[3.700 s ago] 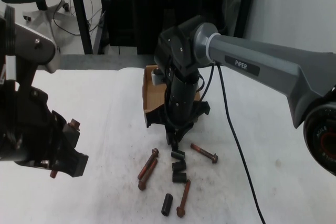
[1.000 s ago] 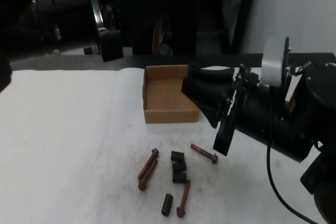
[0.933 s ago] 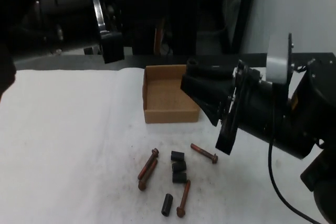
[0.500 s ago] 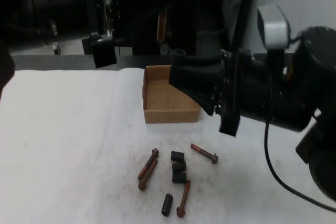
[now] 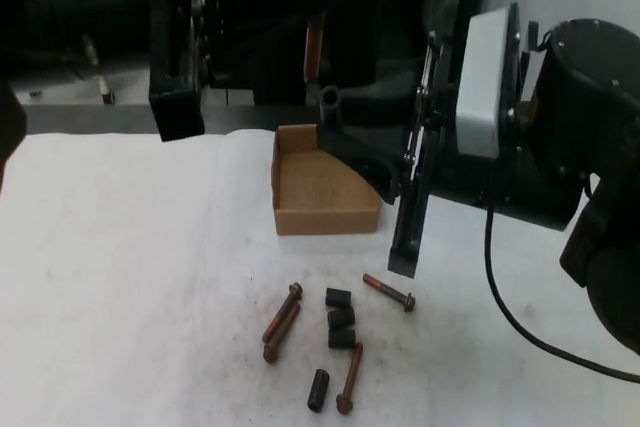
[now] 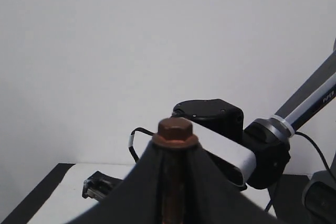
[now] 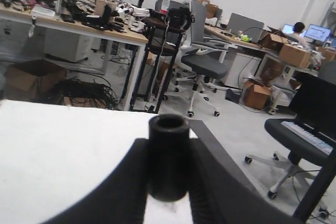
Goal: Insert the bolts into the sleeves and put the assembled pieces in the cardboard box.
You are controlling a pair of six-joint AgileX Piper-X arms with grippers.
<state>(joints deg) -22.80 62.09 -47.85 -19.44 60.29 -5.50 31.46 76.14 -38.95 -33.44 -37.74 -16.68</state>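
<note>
One word can be read. In the left wrist view, a short line of white lettering (image 6: pixel 327 97) runs along the grey link of the far arm (image 6: pixel 307 109), at about three o'clock. It reads "PIPER".

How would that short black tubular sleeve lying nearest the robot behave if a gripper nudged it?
The short black tubular sleeve lies on its side, so it would probably roll rather than slide. It looks rigid, likely stiff and dense for its size. The white bench cover may slow the roll.
</note>
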